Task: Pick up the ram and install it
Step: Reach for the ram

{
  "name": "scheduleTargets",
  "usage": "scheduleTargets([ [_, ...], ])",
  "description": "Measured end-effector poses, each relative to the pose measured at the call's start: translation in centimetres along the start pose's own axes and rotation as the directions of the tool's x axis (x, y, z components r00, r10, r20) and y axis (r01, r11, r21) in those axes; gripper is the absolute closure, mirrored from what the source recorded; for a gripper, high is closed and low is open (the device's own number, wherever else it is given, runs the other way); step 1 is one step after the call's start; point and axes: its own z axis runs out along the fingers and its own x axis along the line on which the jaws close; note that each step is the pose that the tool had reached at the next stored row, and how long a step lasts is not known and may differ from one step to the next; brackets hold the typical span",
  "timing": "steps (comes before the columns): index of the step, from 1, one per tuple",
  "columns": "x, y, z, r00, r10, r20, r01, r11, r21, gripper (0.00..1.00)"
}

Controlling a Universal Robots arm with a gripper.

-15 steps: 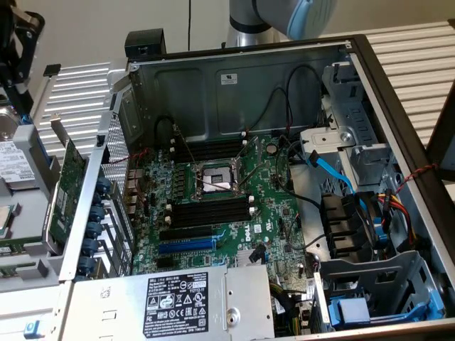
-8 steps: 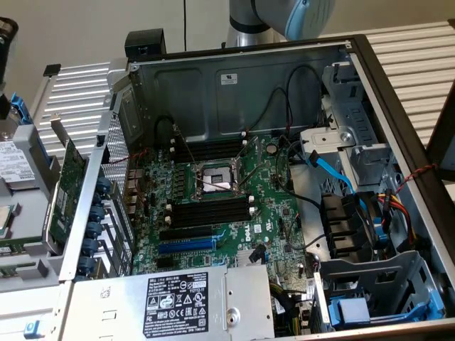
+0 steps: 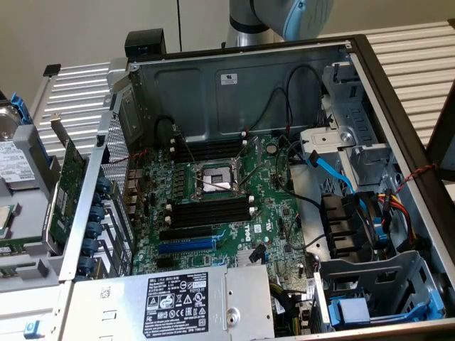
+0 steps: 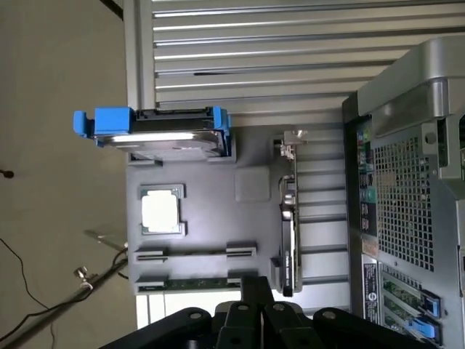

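On the slatted aluminium table (image 3: 409, 60), you have an open computer case (image 3: 213, 89) lying on its side, with a plain pale wall behind it.

Going from the exterior view's left:
- A hard drive (image 3: 15, 167) sits in a blue carrier at the far edge.
- An expansion card (image 3: 71, 181) stands on edge just outside the case wall.
- Inside the case, the green motherboard (image 3: 274, 213) lies flat.
- Black memory slots (image 3: 210, 213) run in two banks either side of the CPU socket (image 3: 213, 181).
- The power supply (image 3: 178, 298) sits along the near edge.
- The robot arm (image 3: 284, 18) hangs above the back wall.

In the wrist view you look down on a grey parts tray (image 4: 251, 185) outside the case, with pale floor (image 4: 58, 87) beyond it. The ram (image 4: 190, 283) is a long, narrow, dark green stick. It sits in the tray holder closest to the gripper (image 4: 256, 291), next to a second, similar holder. The processor chip (image 4: 160, 212) lies farther off.

The gripper's black fingers are pressed together and grip nothing. They hang well above the tray, clear of the stick.

The case walls rise on all sides of the board. Black cables (image 3: 298, 206) cross it towards the exterior view's right of the slots, and the top is open.
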Motion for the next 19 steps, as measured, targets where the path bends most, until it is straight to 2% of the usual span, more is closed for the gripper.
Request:
scheduleTargets([
  [8,3.5,-0.26,0.09,1.0,0.0,0.0,0.0,1.0,0.0,0.89],
  [19,4.7,-0.35,0.08,1.0,0.0,-0.0001,0.0,1.0,0.0,0.89],
])
